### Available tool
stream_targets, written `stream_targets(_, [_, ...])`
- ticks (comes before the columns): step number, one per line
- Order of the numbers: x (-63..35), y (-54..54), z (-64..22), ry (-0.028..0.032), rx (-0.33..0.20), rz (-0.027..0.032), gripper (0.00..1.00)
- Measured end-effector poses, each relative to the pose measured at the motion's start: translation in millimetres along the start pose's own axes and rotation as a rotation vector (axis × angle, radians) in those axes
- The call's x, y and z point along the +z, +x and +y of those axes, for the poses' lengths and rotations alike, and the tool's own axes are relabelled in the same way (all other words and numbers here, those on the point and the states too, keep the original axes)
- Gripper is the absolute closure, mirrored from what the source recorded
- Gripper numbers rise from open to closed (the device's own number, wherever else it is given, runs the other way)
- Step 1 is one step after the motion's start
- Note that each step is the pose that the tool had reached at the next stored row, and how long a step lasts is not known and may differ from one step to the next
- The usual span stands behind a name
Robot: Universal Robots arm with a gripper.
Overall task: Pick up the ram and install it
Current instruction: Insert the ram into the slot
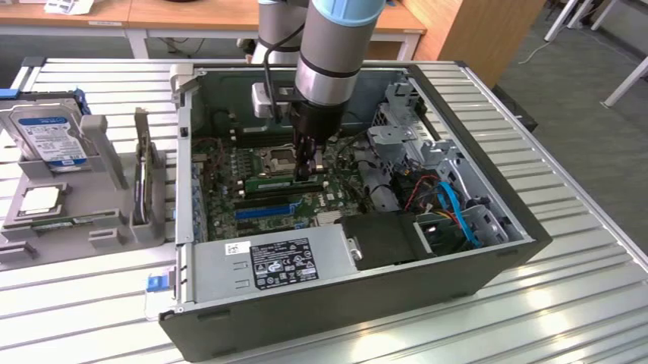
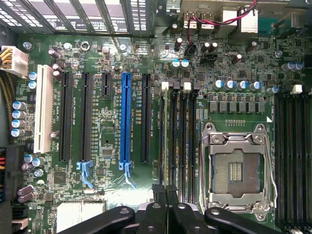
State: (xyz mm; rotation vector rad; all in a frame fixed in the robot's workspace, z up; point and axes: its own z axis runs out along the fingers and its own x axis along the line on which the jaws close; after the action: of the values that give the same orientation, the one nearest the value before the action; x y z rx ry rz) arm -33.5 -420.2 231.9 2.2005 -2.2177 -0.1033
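A slatted metal desk [image 1: 567, 303] is carrying an open computer case [image 1: 476, 265] lying on its side, with wooden furniture standing behind it and a grey holder [image 1: 102, 227] sitting on the exterior view's left. The holder is keeping a hard drive [image 1: 45, 136] upright and a square silver processor chip [image 1: 39, 199] lying flat in front of it. The arm [image 1: 329, 45] is reaching straight down into the case from above, its grey-and-blue forearm standing close to vertical and its dark wrist hanging low over the motherboard [image 1: 228, 193], beside the open processor socket [image 2: 237, 168]. The fingers [image 2: 157, 192] are pointing down at the memory slots and pressing close together, pinching the ram [image 2: 166, 136] by its upper edge. In the wrist view the ram is showing edge-on as a thin strip lying along one of the black memory slots between the long blue expansion slot [image 2: 126, 117] and the socket; in the exterior view it is showing as a green stick [image 1: 287, 183] lying across the board right under the fingertips. Whether it is sitting fully down in the slot is hard to tell. A power supply [image 1: 273, 262] with a black label is filling the near corner of the case, and blue cables [image 1: 460, 212] are curling beside it on the exterior view's right.
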Motion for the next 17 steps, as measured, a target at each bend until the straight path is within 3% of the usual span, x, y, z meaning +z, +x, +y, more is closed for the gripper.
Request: stream_targets(17, [4.4, 0.2, -0.5, 0.0, 0.0, 0.0001, 0.89])
